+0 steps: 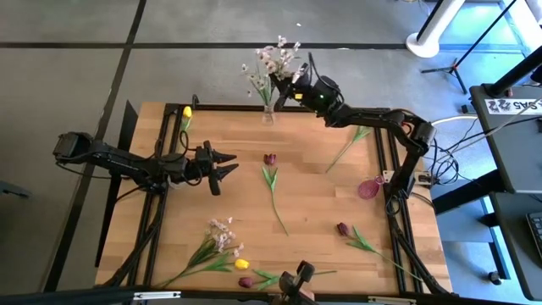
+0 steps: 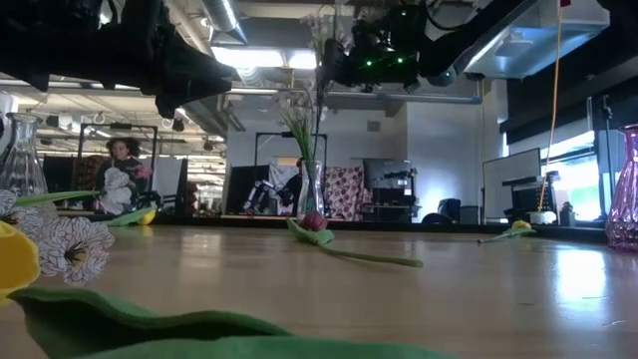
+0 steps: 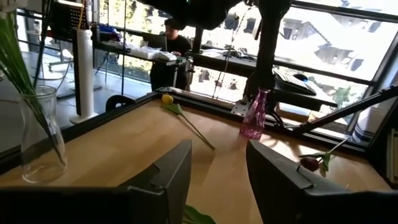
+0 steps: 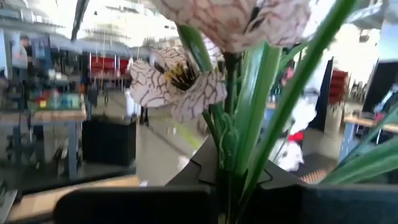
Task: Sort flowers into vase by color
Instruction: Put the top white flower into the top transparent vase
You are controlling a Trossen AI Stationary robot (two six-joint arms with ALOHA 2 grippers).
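Observation:
A spray of pale pink-white blossoms [image 1: 273,61] stands with its stems in a clear vase [image 1: 268,114] at the table's far edge. My right gripper [image 1: 288,91] is above the vase, shut on the spray [image 4: 186,84]. My left gripper [image 1: 227,165] is open and empty, level above the table's left half, pointing right. A maroon tulip [image 1: 270,159] lies at the centre and another [image 1: 343,229] at the near right. Yellow tulips lie at the far left [image 1: 186,113] and right of centre [image 1: 349,146]. A second spray [image 1: 220,235], a yellow tulip [image 1: 242,264] and a maroon tulip [image 1: 246,282] lie near the front edge. My right gripper pinches the spray's green stems [image 4: 231,163] between its two fingers, just below the blossoms. The fingers come from the table's right side, across the stems. The spray stands about upright, its lower stems [image 2: 302,135] down inside the clear vase.
A pink vase [image 1: 368,188] stands near the right edge; it also shows in the left wrist view [image 3: 255,115]. A dark camera mount [image 1: 296,284] sits at the front edge. Bare wood lies between the left gripper and the central tulip. A person [image 2: 122,175] is in the room behind.

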